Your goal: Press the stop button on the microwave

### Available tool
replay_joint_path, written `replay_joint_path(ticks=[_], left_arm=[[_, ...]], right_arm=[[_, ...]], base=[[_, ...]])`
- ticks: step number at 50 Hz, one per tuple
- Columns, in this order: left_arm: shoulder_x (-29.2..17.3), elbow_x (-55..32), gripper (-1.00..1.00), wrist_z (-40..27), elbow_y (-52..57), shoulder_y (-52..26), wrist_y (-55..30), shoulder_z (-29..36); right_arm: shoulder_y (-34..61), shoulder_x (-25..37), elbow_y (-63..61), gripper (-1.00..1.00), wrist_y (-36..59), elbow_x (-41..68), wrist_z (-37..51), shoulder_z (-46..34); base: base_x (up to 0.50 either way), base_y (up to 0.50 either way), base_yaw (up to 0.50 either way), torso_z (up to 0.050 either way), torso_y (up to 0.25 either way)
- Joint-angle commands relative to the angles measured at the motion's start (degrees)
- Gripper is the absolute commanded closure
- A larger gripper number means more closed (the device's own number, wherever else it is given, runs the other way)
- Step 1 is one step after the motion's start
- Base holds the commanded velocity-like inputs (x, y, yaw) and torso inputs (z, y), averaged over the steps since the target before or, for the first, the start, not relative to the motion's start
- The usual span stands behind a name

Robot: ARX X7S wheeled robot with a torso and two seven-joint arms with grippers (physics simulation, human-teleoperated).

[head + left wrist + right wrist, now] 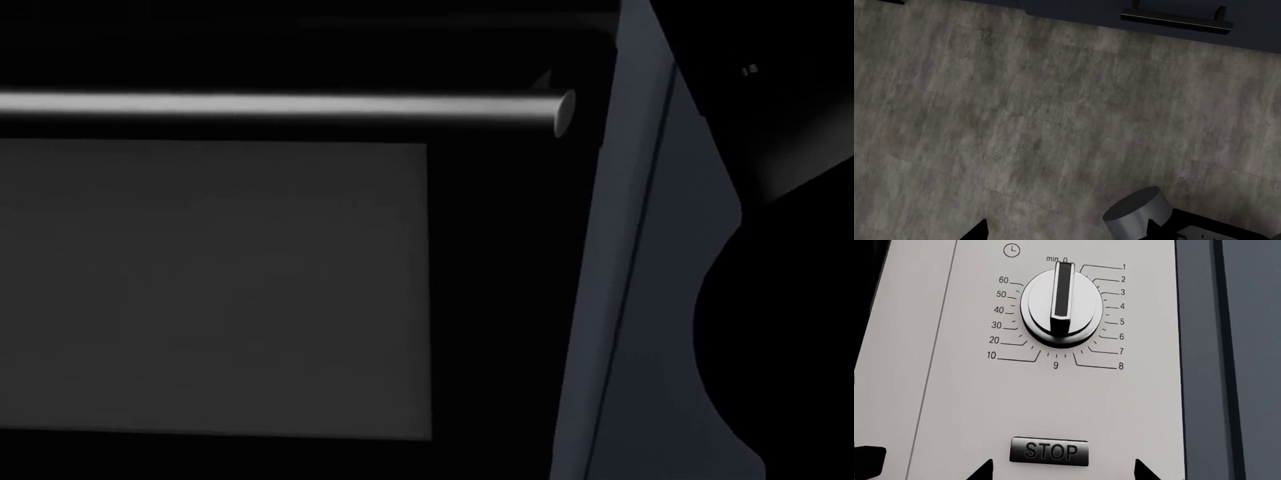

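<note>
In the right wrist view the microwave's pale control panel (974,390) fills the frame. The dark STOP button (1049,451) sits low on it, with a round timer dial (1062,305) above, its pointer at 0. My right gripper (1062,474) is open, close in front of the panel. Its two dark fingertips (984,471) stand one on each side just below the button; I cannot tell whether they touch the panel. My left gripper (1067,235) is open and empty, pointing down at a grey floor (1054,115). Neither gripper shows in the head view.
The head view is filled by a dark appliance door (214,290) with a grey window and a horizontal bar handle (280,105), and a dark blue cabinet side (641,300) to its right. The left wrist view shows a dark cabinet handle (1174,20) and a grey cylinder (1137,212).
</note>
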Motion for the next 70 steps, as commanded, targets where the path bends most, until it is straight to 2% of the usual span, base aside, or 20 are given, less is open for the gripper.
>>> replay_joint_path(ticks=[1,5,16,27,47,48,53,70], left_arm=[[0.0,0.0,-1.00,0.0,0.0,-0.3,0.0,0.2],[0.0,0.0,-1.00,0.0,0.0,-0.3,0.0,0.2],[0.0,0.0,-1.00,0.0,0.0,-0.3,0.0,0.2],[0.0,0.0,-1.00,0.0,0.0,-0.3,0.0,0.2],[0.0,0.0,-1.00,0.0,0.0,-0.3,0.0,0.2],[0.0,0.0,-1.00,0.0,0.0,-0.3,0.0,0.2],[0.0,0.0,-1.00,0.0,0.0,-0.3,0.0,0.2],[0.0,0.0,-1.00,0.0,0.0,-0.3,0.0,0.2]], right_arm=[[3.6,0.0,-1.5,-1.00,-0.3,0.6,1.6,0.6],[5.9,0.0,-2.2,-1.00,0.0,0.7,2.0,1.5],[6.0,0.0,-5.5,-1.00,4.2,-11.4,2.7,15.3],[5.7,0.0,-5.3,-1.00,2.0,-8.0,3.3,10.1],[5.9,0.1,-4.5,-1.00,3.3,-7.9,4.4,10.6],[5.9,0.4,-4.9,1.00,2.4,-8.6,5.3,11.2],[5.6,2.7,-9.7,1.00,3.6,-9.7,8.4,14.0],[2.0,7.8,-20.9,1.00,8.2,-8.7,14.6,15.9]], base=[[0.18,0.00,0.00,0.000,0.000],[0.01,0.00,0.00,0.000,0.000],[0.00,0.00,0.00,0.000,0.000],[0.15,-0.03,0.00,0.000,0.000],[0.00,0.00,0.00,0.000,0.000],[0.00,0.00,0.00,0.000,0.000],[0.00,0.00,0.00,0.000,0.000],[0.00,0.00,0.00,0.000,0.000]])
